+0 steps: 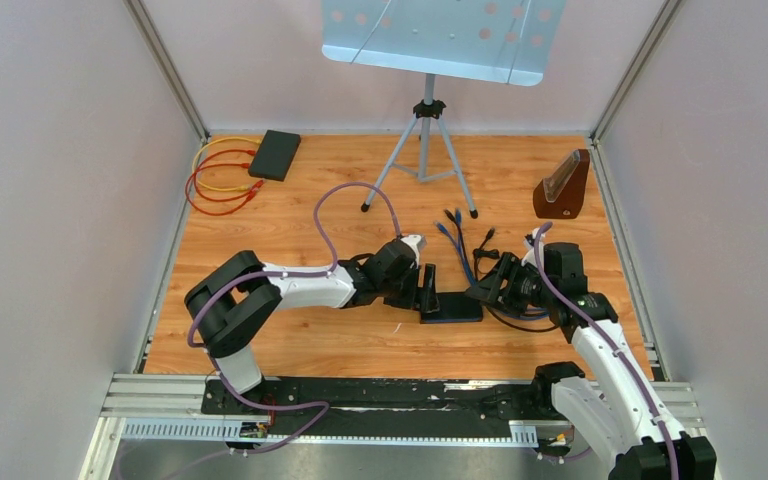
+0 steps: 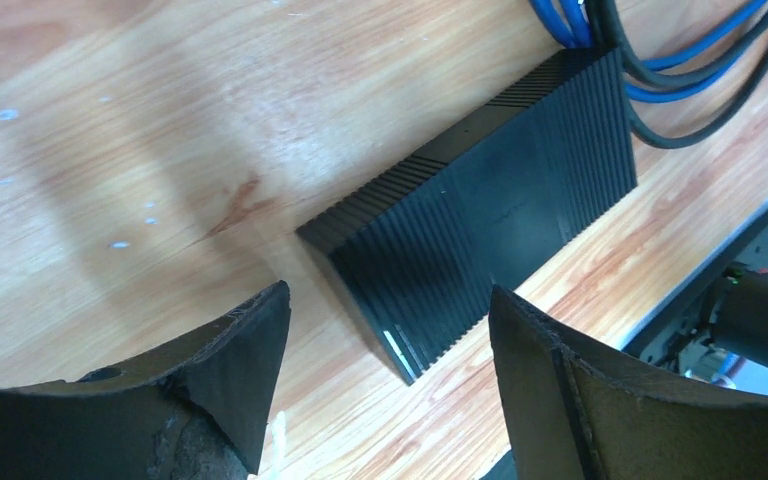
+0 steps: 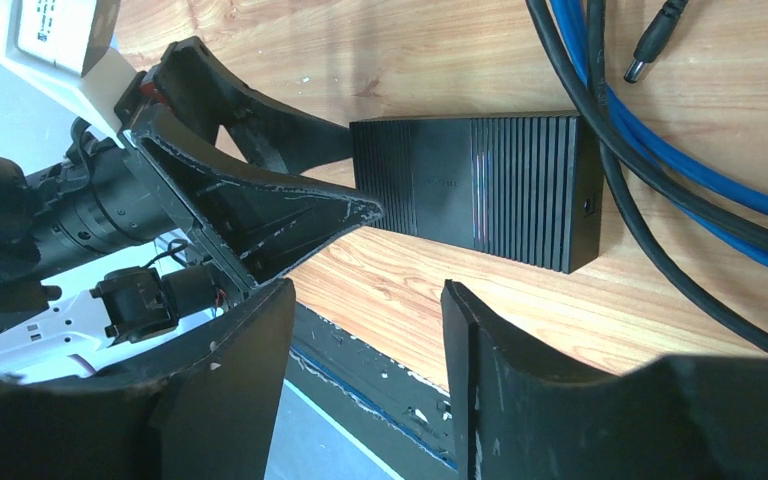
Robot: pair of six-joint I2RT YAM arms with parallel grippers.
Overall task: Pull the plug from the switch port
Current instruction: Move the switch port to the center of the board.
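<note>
The switch (image 1: pixel 455 306) is a ribbed black box (image 2: pixel 490 210) lying flat on the wooden table. Its end face has a small round port (image 3: pixel 590 203) that looks empty. A black barrel plug (image 3: pixel 650 55) lies loose on the wood, apart from the switch. Blue cables (image 3: pixel 680 165) and black cables (image 3: pixel 650 240) curve past that end. My left gripper (image 2: pixel 388 293) is open, its fingers at either side of the switch's near end (image 3: pixel 365 175). My right gripper (image 3: pixel 368 285) is open and empty, hovering above the table, just to the right of the switch (image 1: pixel 488 290).
A second black box (image 1: pixel 275 155) with red and yellow cables (image 1: pixel 215 180) lies at the back left. A tripod stand (image 1: pixel 425 130) stands at the back centre. A brown wedge-shaped object (image 1: pixel 563 187) sits at the back right. A metal rail (image 1: pixel 390 395) runs along the near edge.
</note>
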